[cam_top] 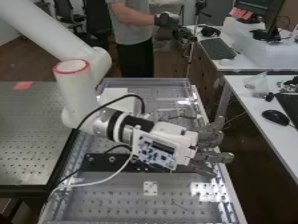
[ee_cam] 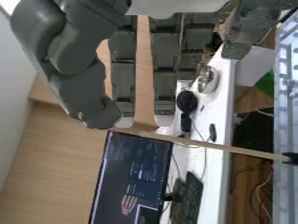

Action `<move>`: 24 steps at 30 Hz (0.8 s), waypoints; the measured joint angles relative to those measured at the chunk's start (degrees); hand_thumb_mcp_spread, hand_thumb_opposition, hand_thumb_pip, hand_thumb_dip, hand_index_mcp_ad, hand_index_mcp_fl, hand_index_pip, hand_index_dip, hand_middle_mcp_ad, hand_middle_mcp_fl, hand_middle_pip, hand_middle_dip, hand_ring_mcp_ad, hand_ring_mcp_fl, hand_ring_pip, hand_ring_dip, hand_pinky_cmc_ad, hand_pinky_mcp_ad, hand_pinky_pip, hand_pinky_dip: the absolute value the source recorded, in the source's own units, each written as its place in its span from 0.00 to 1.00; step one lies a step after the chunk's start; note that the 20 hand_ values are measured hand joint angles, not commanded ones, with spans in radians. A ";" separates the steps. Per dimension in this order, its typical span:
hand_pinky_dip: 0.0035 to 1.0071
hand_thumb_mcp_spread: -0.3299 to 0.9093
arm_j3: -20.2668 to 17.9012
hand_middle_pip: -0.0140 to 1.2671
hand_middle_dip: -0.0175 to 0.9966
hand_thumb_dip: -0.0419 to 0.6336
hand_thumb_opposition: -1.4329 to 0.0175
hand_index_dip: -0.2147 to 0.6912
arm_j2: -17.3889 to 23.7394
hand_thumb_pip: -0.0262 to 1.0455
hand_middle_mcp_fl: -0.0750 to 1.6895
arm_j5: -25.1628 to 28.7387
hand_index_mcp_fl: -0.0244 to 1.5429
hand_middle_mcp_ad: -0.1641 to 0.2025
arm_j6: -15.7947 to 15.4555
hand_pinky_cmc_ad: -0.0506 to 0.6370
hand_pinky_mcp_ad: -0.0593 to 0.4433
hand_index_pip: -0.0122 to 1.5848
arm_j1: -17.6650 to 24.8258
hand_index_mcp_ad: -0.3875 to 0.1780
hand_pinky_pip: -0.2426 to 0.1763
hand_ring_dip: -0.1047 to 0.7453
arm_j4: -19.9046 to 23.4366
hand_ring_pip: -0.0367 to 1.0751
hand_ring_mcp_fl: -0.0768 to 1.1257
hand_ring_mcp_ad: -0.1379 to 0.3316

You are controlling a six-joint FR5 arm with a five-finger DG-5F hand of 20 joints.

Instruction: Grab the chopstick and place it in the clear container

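Observation:
The hand hangs over the bench's right edge in the high view, fingers pointing right. In the wrist view the hand has its long fingers straight, with the thumb beside them. A thin pale wooden stick, likely the chopstick, runs from near the thumb's tip and past the fingertips to a small black piece at the bench's edge. Whether it touches the fingertips is unclear. On the right desk stands a see-through object, which may be the clear container.
A perforated bench lies under the arm, with a black bar across it. The right desk holds a black mouse and cables. In the wrist view are a monitor and a keyboard.

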 joint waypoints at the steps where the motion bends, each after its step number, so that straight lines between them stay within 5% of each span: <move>1: 0.13 0.57 0.13 0.11 0.62 0.59 0.42 0.42 -0.20 0.77 0.42 -0.17 0.36 0.79 0.20 0.39 0.61 0.43 0.03 0.47 0.35 0.40 -0.10 0.11 0.24 0.45; 13: 0.12 0.57 0.84 0.12 0.63 0.61 0.42 0.42 -1.49 0.77 0.41 -1.04 0.33 0.76 0.46 0.39 0.61 0.45 0.06 0.48 0.35 0.42 -1.74 0.11 0.24 0.40; 20: 0.13 0.63 1.45 0.13 0.65 0.61 0.42 0.42 -2.07 0.72 0.38 -1.60 0.15 0.76 -1.41 0.39 0.61 0.42 -0.09 0.44 0.37 0.46 -3.37 0.11 0.25 0.40; 24: 0.13 0.64 2.03 0.14 0.69 0.63 0.41 0.49 -2.13 0.72 0.34 -1.92 0.09 0.76 -2.98 0.40 0.48 0.42 -0.23 0.44 0.37 0.48 -4.26 0.11 0.24 0.41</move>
